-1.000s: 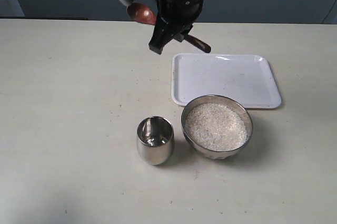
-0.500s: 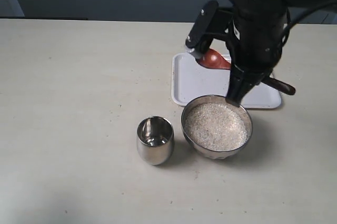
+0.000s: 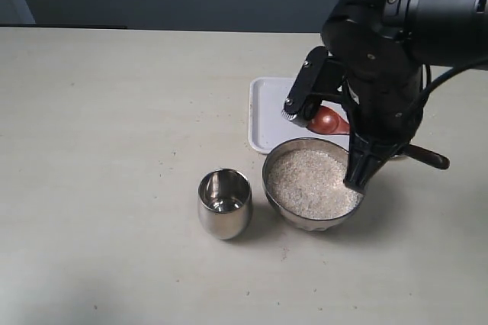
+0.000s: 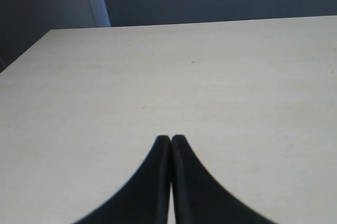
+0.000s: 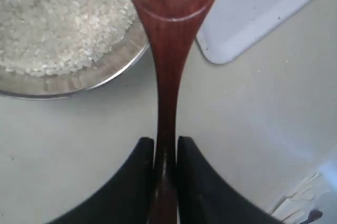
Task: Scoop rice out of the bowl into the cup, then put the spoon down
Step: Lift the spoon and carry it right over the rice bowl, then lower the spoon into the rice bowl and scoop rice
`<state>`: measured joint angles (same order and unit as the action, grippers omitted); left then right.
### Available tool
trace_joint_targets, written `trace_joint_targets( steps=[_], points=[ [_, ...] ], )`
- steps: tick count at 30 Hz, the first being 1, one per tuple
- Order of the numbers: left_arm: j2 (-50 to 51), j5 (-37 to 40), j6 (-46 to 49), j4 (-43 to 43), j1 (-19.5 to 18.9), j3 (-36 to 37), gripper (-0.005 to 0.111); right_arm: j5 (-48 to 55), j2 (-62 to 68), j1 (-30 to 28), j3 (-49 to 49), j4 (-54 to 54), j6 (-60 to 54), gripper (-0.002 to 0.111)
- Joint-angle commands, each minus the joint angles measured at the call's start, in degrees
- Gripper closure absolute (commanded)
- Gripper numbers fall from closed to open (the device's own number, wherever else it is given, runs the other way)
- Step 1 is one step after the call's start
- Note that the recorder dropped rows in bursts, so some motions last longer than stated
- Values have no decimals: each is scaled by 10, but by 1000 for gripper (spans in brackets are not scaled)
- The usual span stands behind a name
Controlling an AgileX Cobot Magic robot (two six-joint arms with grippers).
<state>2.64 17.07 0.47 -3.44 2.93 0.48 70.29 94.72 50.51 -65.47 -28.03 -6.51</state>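
White tray [image 3: 263,111] lies on the pale table [image 3: 114,111], just behind the shiny bowl [image 3: 313,224]. The bowl is full of rice [image 3: 309,181]. The small cup [image 3: 225,203] stands just beside the bowl, not touching it. The big black right arm [image 3: 396,35] hangs over the tray and bowl and hides part of both. Its gripper [image 5: 166,142] pinches the thin handle of the brown spoon [image 5: 167,77]. The spoon's round end is above the bowl's far rim. The left gripper [image 4: 171,139] has its fingers pressed together over the table.
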Motion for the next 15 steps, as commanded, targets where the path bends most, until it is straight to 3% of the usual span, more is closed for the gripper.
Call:
trace_joint_targets(
  steps=[1,15],
  points=[
    [1,-6,-1,-3,7,-5,106,-3,5,39,1,-18,19,109],
    [1,-6,-1,-3,7,-5,106,-3,8,55,63,-48,58,109]
  ],
)
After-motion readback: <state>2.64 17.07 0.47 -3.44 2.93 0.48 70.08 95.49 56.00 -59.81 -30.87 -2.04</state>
